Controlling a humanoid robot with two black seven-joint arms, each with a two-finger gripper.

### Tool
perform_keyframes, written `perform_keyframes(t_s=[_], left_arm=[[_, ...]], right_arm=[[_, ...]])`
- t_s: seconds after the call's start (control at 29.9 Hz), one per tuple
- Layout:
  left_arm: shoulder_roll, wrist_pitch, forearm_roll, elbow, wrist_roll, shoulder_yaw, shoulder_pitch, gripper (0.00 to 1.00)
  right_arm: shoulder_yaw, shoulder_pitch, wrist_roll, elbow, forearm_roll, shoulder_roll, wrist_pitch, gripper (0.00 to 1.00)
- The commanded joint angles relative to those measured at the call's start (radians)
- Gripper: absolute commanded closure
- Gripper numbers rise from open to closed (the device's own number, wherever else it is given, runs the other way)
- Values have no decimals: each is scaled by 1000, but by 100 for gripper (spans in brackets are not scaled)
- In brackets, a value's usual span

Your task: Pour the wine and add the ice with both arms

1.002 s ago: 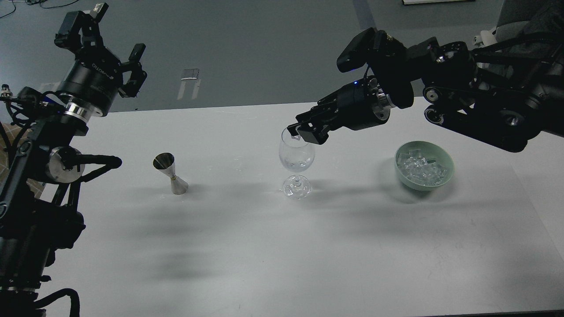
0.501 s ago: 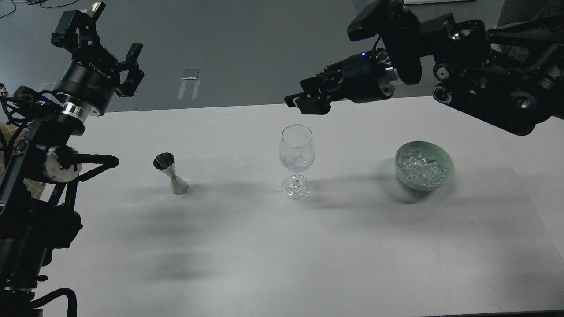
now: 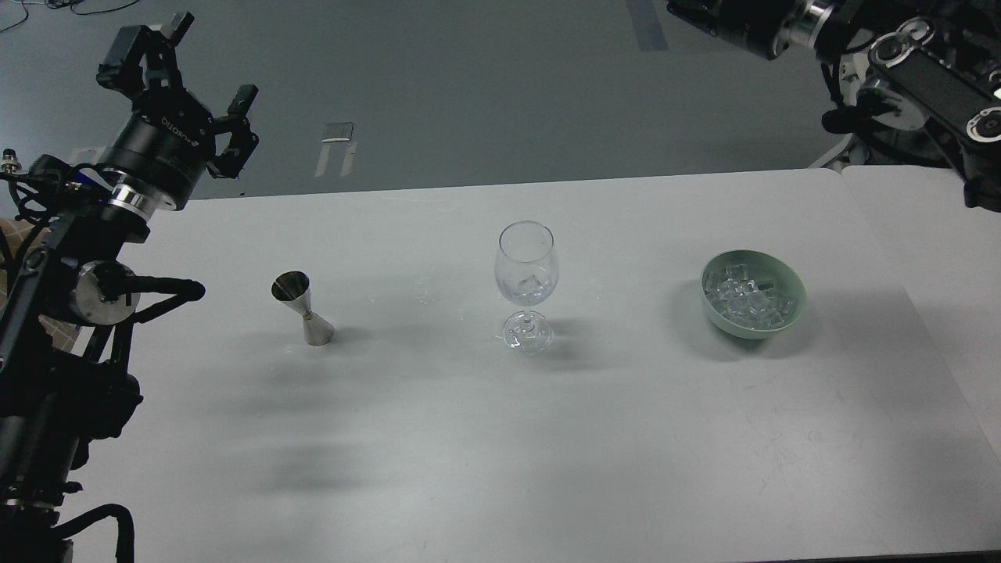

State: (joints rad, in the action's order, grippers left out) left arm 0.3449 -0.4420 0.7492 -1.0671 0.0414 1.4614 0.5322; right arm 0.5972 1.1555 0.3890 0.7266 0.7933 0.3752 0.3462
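Note:
A clear stemmed glass (image 3: 527,266) stands upright at the table's middle. One ice cube (image 3: 533,283) lies in its bowl, with a trace of clear wine (image 3: 522,295) that is barely visible. A pale green bowl (image 3: 791,313) at the right holds a heap of ice (image 3: 747,295). My left gripper (image 3: 199,66) is open and empty, raised high at the far left. My right gripper (image 3: 704,16) is at the top edge; only its black base shows and its fingers are cut off.
A steel jigger (image 3: 303,307) stands upright left of the glass. The white table (image 3: 500,438) has a seam at its right (image 3: 899,266). My left arm's links (image 3: 70,328) fill the left edge.
My right gripper was at the glass's rim, then rose and pulled back to the top right. An ice cube now lies in the glass. The left arm has barely moved.

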Motion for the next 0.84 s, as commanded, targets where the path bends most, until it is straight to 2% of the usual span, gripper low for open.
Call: perform_keyframes(t_s=[0.0, 0.07, 0.23, 0.4, 0.53, 0.74, 0.8], left_arm=[[-7, -47, -5, 82, 2, 1, 28, 3], [-15, -47, -5, 139, 2, 2, 47, 3], [-33, -47, -7, 266, 0, 0, 112, 3], [-70, -47, -45, 418, -15, 1, 193, 3], [-96, -47, -90, 493, -70, 2, 245, 3], [-109, -47, -111, 518, -130, -7, 278, 3], [-109, -47, -116, 518, -136, -19, 290, 3]], right_arm=[[238, -146, 8, -50, -28, -79, -4, 9], [323, -183, 20, -106, -51, -145, -3, 3], [412, -212, 100, -229, -118, -251, 5, 1], [443, -234, 100, -279, -143, -335, 14, 0], [463, -231, 100, -323, -143, -375, 51, 0], [502, -229, 100, -342, -144, -375, 66, 0], [518, -229, 100, -342, -144, -375, 65, 0]])
